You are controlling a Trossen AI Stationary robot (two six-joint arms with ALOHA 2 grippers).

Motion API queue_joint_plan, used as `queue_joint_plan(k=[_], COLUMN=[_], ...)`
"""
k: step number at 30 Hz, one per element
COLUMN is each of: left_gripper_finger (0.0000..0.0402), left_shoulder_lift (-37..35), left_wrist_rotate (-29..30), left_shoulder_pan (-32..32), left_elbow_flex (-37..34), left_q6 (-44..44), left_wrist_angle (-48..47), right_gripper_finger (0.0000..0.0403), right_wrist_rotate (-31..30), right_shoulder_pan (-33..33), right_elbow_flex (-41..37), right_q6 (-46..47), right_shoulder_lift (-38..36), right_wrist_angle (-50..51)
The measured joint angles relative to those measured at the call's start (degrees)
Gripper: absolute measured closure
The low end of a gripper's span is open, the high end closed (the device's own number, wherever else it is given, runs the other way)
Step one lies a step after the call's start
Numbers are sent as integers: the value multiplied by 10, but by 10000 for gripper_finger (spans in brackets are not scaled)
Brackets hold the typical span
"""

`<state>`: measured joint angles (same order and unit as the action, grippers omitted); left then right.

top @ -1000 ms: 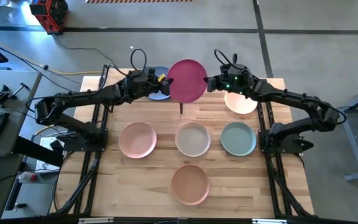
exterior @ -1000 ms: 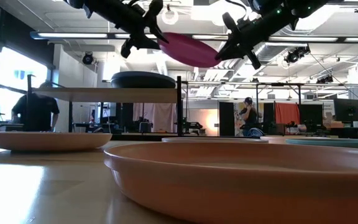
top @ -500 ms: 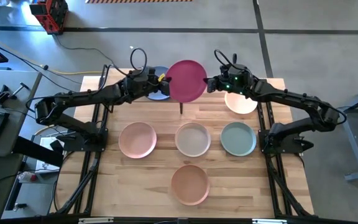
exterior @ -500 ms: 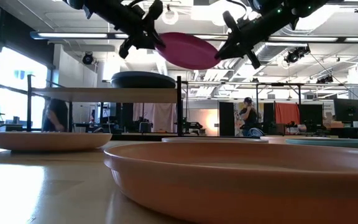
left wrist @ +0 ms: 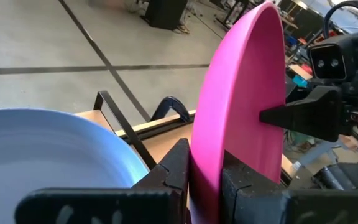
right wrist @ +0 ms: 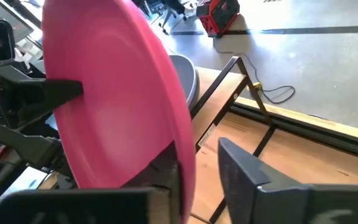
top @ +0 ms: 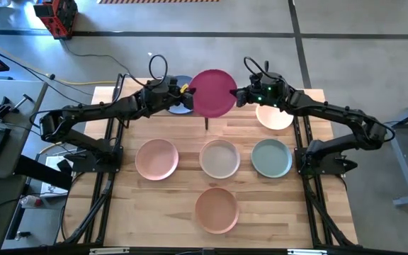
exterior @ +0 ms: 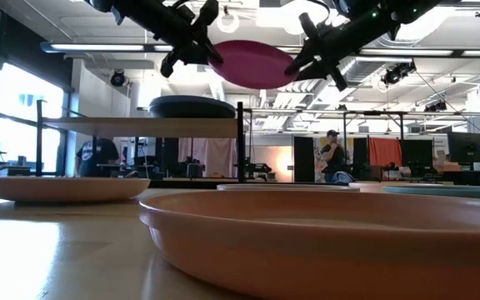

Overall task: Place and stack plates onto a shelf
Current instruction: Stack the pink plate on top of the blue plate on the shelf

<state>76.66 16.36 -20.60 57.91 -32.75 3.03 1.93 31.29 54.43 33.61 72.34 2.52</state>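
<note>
A magenta plate (top: pixel 213 91) hangs in the air between both grippers, past the right end of the shelf (exterior: pixel 140 127). In the low view the magenta plate (exterior: pixel 252 64) is nearly level and higher than the shelf board. My left gripper (top: pixel 189 94) is shut on the plate's left rim. My right gripper (top: pixel 237 94) is open, its fingers on either side of the right rim. A blue plate (top: pixel 179 105) lies on the shelf below my left gripper and looks dark in the low view (exterior: pixel 192 107). My left gripper (left wrist: pixel 205 180) pinches the magenta plate's rim (left wrist: pixel 207 155) between its two fingers, one on each face. It comes level from the table's left. The plate is lifted clear of shelf and table. My right gripper (right wrist: pixel 207 168) has one finger (right wrist: pixel 165 167) close against the plate's face and the other finger (right wrist: pixel 247 168) standing apart from the rim (right wrist: pixel 185 158). Whether it touches the plate cannot be told.
On the tabletop lie a pink plate (top: pixel 156 158), a beige plate (top: pixel 220 157), a sage green plate (top: pixel 271 157), a peach-orange plate (top: pixel 216 210) and a cream plate (top: pixel 274 116) under my right arm. A black shelf post (exterior: pixel 240 142) stands below the held plate. People move in the room behind.
In the low view the magenta plate has tipped from a clear slant to nearly level, with its side toward my right gripper rising. Both grippers have stayed in about the same place.
</note>
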Motion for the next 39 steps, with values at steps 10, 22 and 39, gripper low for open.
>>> queue_joint_plan(k=[10, 22, 39], left_gripper_finger=[377, 377, 377], left_shoulder_lift=[-46, -138, -137], left_wrist_rotate=[6, 11, -209], left_shoulder_pan=[-48, -138, -250], left_elbow_flex=[1, 1, 1], left_q6=[-1, -25, -92], left_wrist_angle=[-44, -195, -284], right_gripper_finger=[256, 249, 249], right_wrist_rotate=[22, 26, 28], right_shoulder_pan=[24, 26, 25], right_elbow_flex=[0, 0, 0], right_q6=[-13, -31, -26], right_shoulder_lift=[-26, -35, -35], right_wrist_angle=[-6, -10, -10])
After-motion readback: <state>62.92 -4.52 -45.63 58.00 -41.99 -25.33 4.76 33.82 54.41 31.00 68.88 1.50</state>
